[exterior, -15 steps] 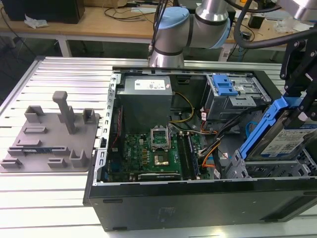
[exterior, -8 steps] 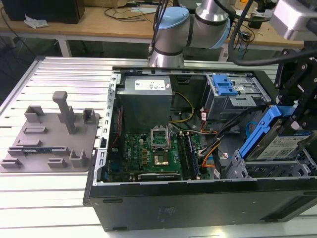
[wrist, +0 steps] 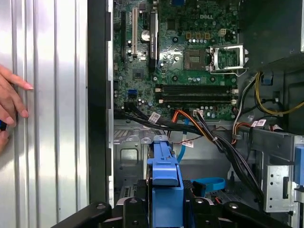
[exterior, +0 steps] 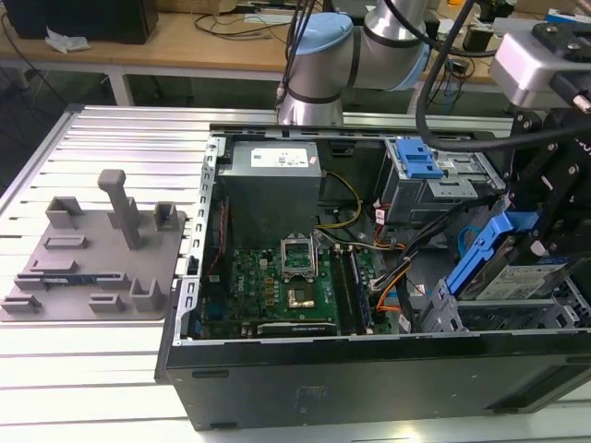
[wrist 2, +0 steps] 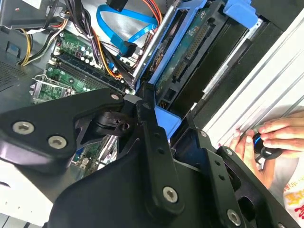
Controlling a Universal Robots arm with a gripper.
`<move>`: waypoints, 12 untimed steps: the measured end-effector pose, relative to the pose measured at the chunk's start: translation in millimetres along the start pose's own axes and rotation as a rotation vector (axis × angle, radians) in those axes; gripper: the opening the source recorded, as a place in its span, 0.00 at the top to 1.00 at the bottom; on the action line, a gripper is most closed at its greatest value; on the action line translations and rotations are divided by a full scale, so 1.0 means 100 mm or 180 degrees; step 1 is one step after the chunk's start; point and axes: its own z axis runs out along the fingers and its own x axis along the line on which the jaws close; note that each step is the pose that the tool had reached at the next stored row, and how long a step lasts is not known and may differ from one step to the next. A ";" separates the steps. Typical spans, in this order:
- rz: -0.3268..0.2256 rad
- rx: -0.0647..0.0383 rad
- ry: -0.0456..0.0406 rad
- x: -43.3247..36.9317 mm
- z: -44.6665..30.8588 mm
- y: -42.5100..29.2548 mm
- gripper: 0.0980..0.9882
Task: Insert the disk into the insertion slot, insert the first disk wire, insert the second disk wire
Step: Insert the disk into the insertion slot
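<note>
1. One step is in hand, by my reading: the first, getting the disk into the insertion slot. Neither wire looks plugged into it yet.
2. Nearest, at the exterior view's right inside the open computer case, sits the low grey slot with its perforated side.
3. Just above it, the end effector has its fingers closed on the disk's blue carrier. It holds the disk steeply tilted, lower end toward the slot. I cannot tell whether that end touches the cage.
4. Seating the disk seems to call for bringing the carrier level with the slot's mouth and square to it, so the blue rails enter without catching the sheet metal.
5. Farther in, loose cables lie between the slot and the motherboard, near enough to snag the carrier.
6. Farthest stand the taller cage with its blue latch and, to its left in the exterior view, the power supply.
7. Outside the case wall, a person's hand rests on the slatted counter.
</note>
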 end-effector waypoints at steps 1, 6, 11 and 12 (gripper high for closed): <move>0.0000 0.0000 0.0001 0.001 0.021 0.000 0.70; 0.0000 -0.0001 0.0001 0.003 0.075 0.001 0.62; 0.0000 -0.0001 0.0001 0.003 0.077 0.001 0.55; 0.0000 -0.0001 0.0000 0.003 0.077 0.001 0.55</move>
